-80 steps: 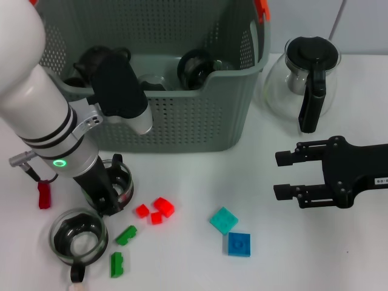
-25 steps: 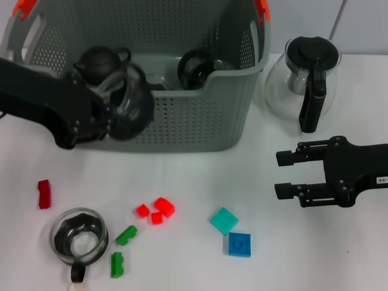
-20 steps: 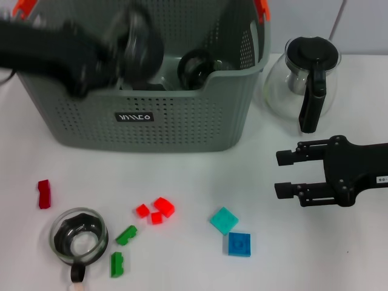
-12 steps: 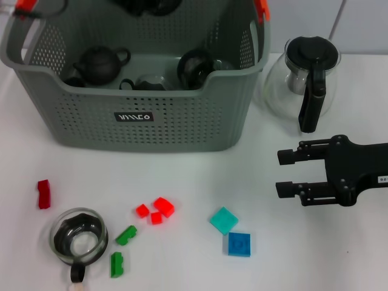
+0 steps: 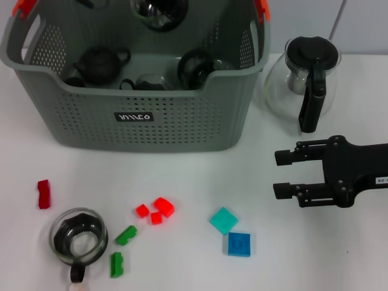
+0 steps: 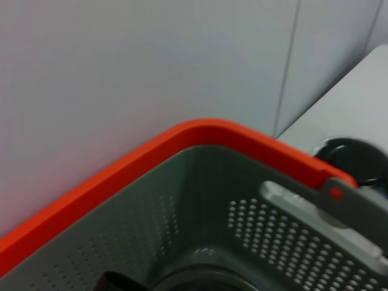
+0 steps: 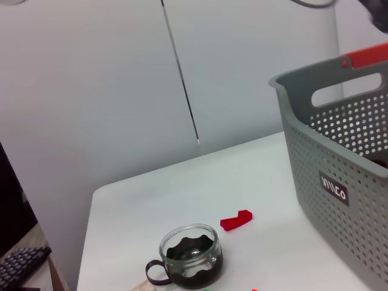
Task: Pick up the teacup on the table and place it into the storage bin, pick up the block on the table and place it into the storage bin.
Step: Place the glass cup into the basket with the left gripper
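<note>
Though held level over the table's [image 5: 200,182] right edge, right tool [image 5: 277,174] spread open, gripping nothing. Left tool [image 7: 379,13] only a dark blur above the storage bin [image 5: 182,121], cut off at the frame; closed on a glass teacup. That glass teacup [image 5: 159,12] high over the bin's far side, partly cropped. In the bin: black teapot [image 5: 100,60] and glassware [image 5: 197,66], hard to count. Another teacup [image 5: 77,237] at the table's near-left corner; blue block [image 5: 239,244] near the front edge.
</note>
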Robot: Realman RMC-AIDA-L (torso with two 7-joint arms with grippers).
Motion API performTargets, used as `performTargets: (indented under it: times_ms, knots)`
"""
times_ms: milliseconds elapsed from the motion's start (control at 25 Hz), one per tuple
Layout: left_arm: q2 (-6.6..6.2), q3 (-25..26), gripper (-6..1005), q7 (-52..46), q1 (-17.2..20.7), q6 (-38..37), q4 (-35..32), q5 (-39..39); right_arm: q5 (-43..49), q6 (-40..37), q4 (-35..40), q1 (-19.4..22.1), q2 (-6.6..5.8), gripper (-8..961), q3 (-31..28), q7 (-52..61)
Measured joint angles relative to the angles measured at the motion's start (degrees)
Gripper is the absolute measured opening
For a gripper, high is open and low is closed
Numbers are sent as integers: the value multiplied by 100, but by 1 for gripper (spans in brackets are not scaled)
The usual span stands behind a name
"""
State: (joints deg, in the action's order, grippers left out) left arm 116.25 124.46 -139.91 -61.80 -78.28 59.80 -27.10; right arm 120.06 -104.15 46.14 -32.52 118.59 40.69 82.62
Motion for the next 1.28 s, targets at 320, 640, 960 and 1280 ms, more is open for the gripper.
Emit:
performTargets:
  times_ms: [320, 640, 960, 1280]
  knots:
    - [55, -109, 34, -82, -578, 1344, -1678, 314, -1, 31, 0, -13, 20, 689, -22, -18]
    - [243, -268, 34, 223, -553, 1975, -2043, 326, -10, 9, 0, -18, 24, 689, -54, -18]
    - [230, -304, 34, 267, -605, 2058, -2358, 368, -10, 8, 0, -11, 24, 688, -52, -18]
    - [227, -321, 34, 268, -527, 2131, -2374, 444, -9, 8, 0, 8, 24, 688, -52, -18]
